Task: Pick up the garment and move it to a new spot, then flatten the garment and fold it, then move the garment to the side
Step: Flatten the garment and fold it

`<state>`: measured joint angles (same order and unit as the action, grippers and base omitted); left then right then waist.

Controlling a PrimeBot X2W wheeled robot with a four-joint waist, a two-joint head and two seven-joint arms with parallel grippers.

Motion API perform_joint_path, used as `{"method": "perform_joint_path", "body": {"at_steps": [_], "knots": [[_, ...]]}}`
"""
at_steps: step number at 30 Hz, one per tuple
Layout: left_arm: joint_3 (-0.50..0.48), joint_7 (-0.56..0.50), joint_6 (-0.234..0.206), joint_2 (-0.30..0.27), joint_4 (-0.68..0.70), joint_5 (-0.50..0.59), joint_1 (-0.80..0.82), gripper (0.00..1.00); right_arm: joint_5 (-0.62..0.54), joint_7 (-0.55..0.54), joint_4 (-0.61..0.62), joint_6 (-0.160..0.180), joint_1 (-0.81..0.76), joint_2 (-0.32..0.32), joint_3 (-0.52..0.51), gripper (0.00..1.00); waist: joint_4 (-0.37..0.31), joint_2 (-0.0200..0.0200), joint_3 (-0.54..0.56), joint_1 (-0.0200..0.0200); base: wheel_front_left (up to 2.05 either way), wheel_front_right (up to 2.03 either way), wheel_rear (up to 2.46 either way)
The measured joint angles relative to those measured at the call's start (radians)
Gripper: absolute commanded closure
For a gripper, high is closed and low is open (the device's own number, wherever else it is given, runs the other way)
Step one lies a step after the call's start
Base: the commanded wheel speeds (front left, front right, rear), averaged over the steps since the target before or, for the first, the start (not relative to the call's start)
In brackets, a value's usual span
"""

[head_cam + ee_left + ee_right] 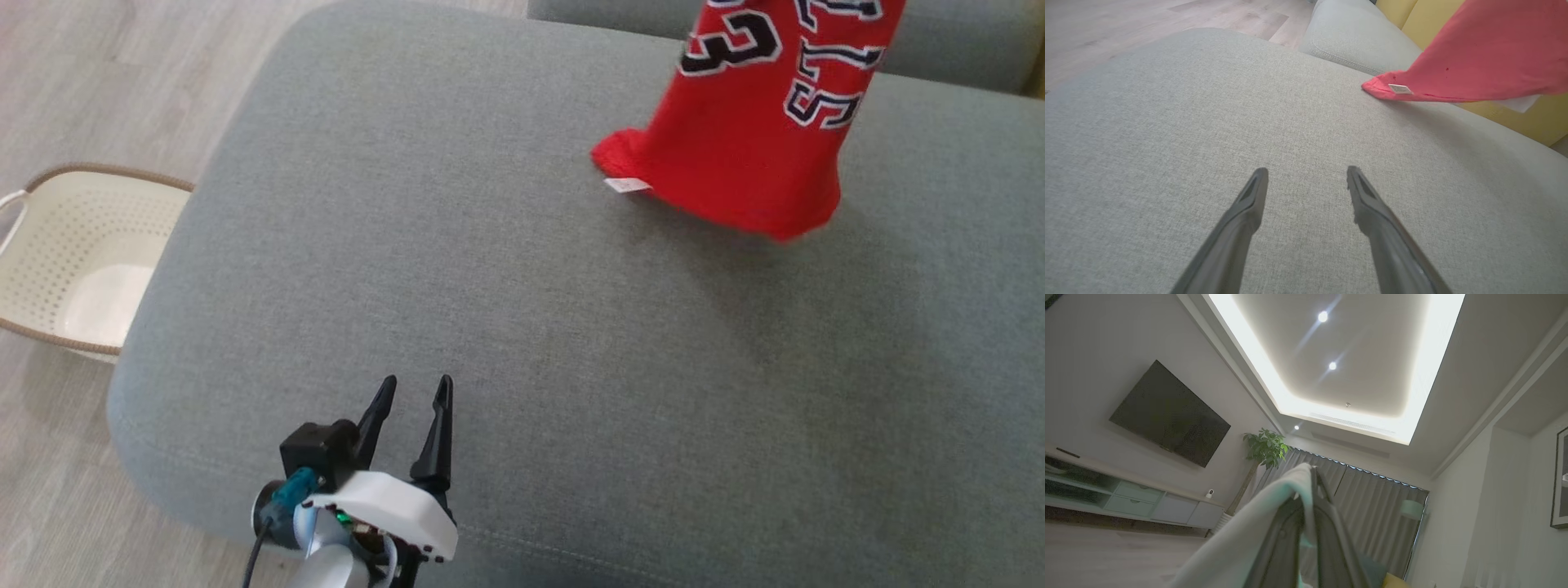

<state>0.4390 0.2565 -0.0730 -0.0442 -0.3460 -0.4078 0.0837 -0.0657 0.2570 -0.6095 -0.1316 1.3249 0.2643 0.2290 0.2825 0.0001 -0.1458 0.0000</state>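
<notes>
Red jersey (pixel 759 122) hangs down over the far right part of the grey cushion (pixel 490 245). Its top runs out of the head view, and its lower hem with a white label (pixel 627 185) touches the cushion fabric. The right gripper (pixel 1310 473) points steeply upward toward the ceiling, its fingers pressed together with cloth pinched between them; that cloth looks pale in the dim wrist view. The left gripper (pixel 418 382) is low over the cushion's near left edge, well apart from the jersey, its fingers spread with nothing between them. Left of the cushion, a cream perforated basket (pixel 82 237) stands on the pale wood floor (pixel 82 82). Past the raised gripper are a wall-mounted TV (pixel 1169 414), a leafy plant (pixel 1265 447) and grey curtains (pixel 1372 498).
</notes>
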Motion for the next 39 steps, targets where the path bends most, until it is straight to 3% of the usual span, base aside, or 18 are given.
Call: {"method": "perform_joint_path", "body": {"at_steps": [3,7,13,19,20,21,22,23,28,34,39], "knots": [[-0.001,0.0,-0.003,0.0,0.001,0.0,0.001,0.0,0.027,0.003,0.026,0.0,-0.051,0.004,-0.01,1.0,-0.021,0.0,-0.006,0.0,0.0,0.0,0.0],[0.001,0.0,-0.002,0.0,0.0,0.0,0.002,0.0,0.064,0.003,-0.02,0.0,-0.253,0.024,-0.021,1.0,-0.067,0.0,-0.013,0.0,0.0,0.0,0.0],[0.004,0.0,0.004,0.0,-0.002,0.014,0.017,0.0,0.119,0.001,-0.074,0.0,-0.585,0.076,-0.16,1.0,-0.143,0.0,-0.022,0.0,0.0,0.0,0.0],[0.0,0.0,0.012,0.0,-0.011,0.029,0.033,0.0,0.12,0.001,-0.09,0.0,-0.737,0.075,-0.231,1.0,-0.199,0.0,-0.027,0.0,0.0,0.0,0.0],[0.0,0.0,0.012,0.0,-0.014,0.029,0.033,0.0,0.12,0.001,-0.099,0.0,-0.766,0.068,-0.242,0.96,-0.209,0.0,-0.027,0.0,0.0,0.0,0.0],[-0.002,0.0,0.012,0.0,-0.016,0.029,0.033,0.0,0.12,0.001,-0.113,0.0,-0.793,0.06,-0.247,0.64,-0.219,0.0,-0.026,0.0,0.0,0.0,0.0],[-0.003,0.0,0.012,0.0,-0.016,0.03,0.033,0.0,0.12,0.001,-0.133,0.0,-0.818,0.052,-0.249,0.64,-0.229,0.0,-0.024,0.0,0.0,0.0,0.0],[-0.005,0.0,0.012,0.0,-0.017,0.03,0.033,0.0,0.123,0.001,-0.154,0.0,-0.84,0.04,-0.258,0.0,-0.237,0.0,-0.022,0.0,0.0,0.0,0.0],[-0.006,0.0,0.012,0.0,-0.02,0.036,0.032,0.0,0.13,0.001,-0.204,0.0,-0.922,-0.005,-0.312,0.0,-0.265,0.0,-0.012,0.0,0.0,0.0,0.0],[-0.014,0.0,0.012,0.0,-0.02,0.036,0.032,0.0,0.13,0.001,-0.166,0.0,-0.972,-0.055,-0.365,0.0,-0.275,0.0,-0.012,0.0,0.0,0.0,0.0],[-0.023,0.0,0.012,0.0,-0.02,0.036,0.032,0.0,0.13,0.0,-0.093,0.0,-0.991,-0.1,-0.31,0.0,-0.269,0.0,-0.016,0.0,0.0,0.0,0.0]]}}
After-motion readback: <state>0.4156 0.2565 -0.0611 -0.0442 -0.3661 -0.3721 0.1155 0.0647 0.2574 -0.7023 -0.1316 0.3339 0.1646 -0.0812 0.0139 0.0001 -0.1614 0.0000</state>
